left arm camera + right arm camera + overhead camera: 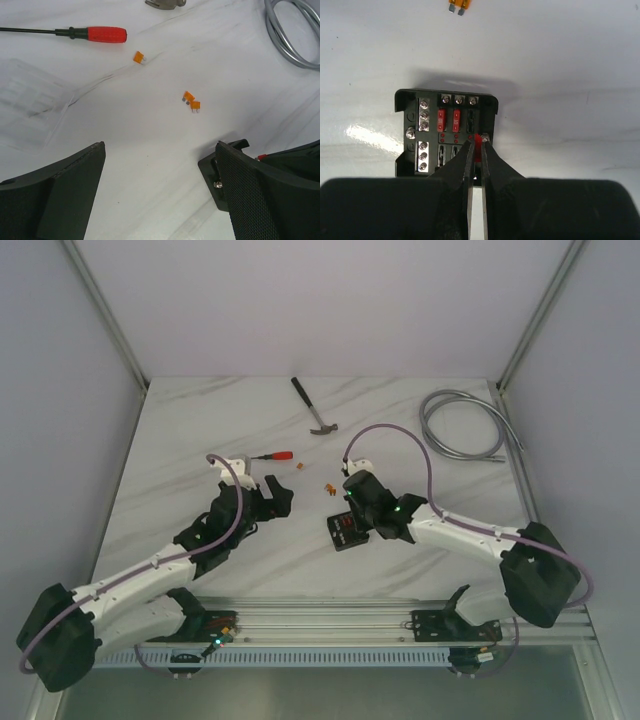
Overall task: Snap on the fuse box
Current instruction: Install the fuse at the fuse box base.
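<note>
Evidently little is finished: the fuse box is seen uncovered on the surface, red fuses seated, and what seems a clear lid is laid apart. The right hand is pressed together over the slots; the left hand is spread, empty.

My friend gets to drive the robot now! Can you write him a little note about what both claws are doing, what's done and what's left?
The left gripper is open and empty, beside the fuse box.
The right gripper is shut on a red fuse, tips down at a slot in the fuse box.
The fuse box lies flat on the table with no cover on it.
Done: two seated red fuses in the top row.
Nearby: loose orange fuses, and what looks like a clear cover below the screwdriver.
Left: seat that fuse, then probably snap the cover on.
</note>
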You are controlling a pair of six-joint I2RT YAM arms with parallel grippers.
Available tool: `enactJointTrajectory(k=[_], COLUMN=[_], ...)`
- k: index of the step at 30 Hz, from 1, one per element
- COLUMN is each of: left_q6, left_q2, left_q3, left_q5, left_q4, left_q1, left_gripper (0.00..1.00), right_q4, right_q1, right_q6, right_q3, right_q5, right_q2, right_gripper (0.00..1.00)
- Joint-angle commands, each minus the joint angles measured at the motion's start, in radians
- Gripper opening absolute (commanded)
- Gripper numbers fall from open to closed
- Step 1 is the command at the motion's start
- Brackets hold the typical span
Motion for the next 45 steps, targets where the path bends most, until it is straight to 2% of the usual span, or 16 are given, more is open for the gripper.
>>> enactJointTrajectory(k=[1, 25, 45], left_q6=[-0.014, -0.031, -0.034], left_q2=[0.011, 0.027, 0.052], left_q3=[0.007, 0.015, 0.025], left_q5=[-0.014, 0.001, 0.009], left_q4=[-0.019, -0.029, -0.030], left_q1=[0.006, 0.018, 0.022], left_gripper=[1.00, 1.00, 1.00], right_q4=[0.048, 0.073, 0.051], right_q1=[0.014, 0.027, 0.027], right_q6=[0.023, 0.034, 0.026], right_q3=[0.042, 0.055, 0.042], right_q5=[0.045, 0.071, 0.098], right_q2=[0.032, 0.146, 0.134], right_gripper=[0.00, 0.00, 0.00])
